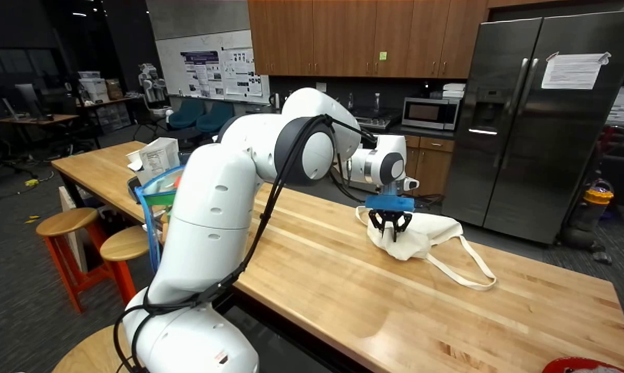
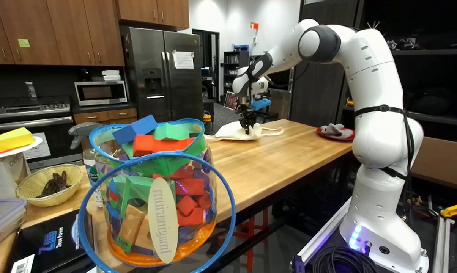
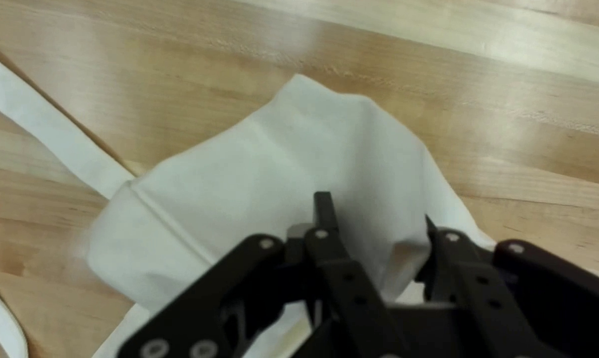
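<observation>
- Cream canvas tote bag [image 1: 436, 228] lay crumpled beneath the pincer [image 3: 376, 214], a strap [image 3: 55, 130] trailing leftward in the wrist view across the table [image 1: 317, 280].
- Fingers [image 3: 324, 214] stood apart (slack canvas between them).

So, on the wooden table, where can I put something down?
Bare table lies between the cream cloth bag and round red plate, also between bag and transparent blue-rimmed bin. Crowded: the bin's end, and beneath the black gripper.

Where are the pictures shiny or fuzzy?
Wrist view: pale glare on the brown striped wooden table; black jointed gripper and crumpled cream cloth bag look slightly blurry. In an exterior view: blue-purple lights glow on the white rounded robot base.
</observation>
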`<state>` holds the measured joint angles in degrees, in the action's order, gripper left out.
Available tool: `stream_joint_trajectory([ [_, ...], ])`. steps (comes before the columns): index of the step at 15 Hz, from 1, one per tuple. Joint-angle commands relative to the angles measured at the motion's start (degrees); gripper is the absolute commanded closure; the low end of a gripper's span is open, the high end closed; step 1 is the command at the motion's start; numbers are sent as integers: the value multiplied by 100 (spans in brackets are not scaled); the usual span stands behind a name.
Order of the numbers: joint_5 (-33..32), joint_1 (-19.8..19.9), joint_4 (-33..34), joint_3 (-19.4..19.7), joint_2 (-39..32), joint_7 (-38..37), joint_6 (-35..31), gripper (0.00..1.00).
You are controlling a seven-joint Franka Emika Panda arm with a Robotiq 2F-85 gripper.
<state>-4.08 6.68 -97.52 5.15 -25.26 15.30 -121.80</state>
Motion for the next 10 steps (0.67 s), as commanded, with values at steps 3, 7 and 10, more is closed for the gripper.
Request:
stream_joint_trajectory([
  [3,-58,65,11,-119,111,210,64,100],
  [7,51,81,-145,-317,370,743,205,99],
  [10,-12,29,-241,-404,592,974,281,99],
])
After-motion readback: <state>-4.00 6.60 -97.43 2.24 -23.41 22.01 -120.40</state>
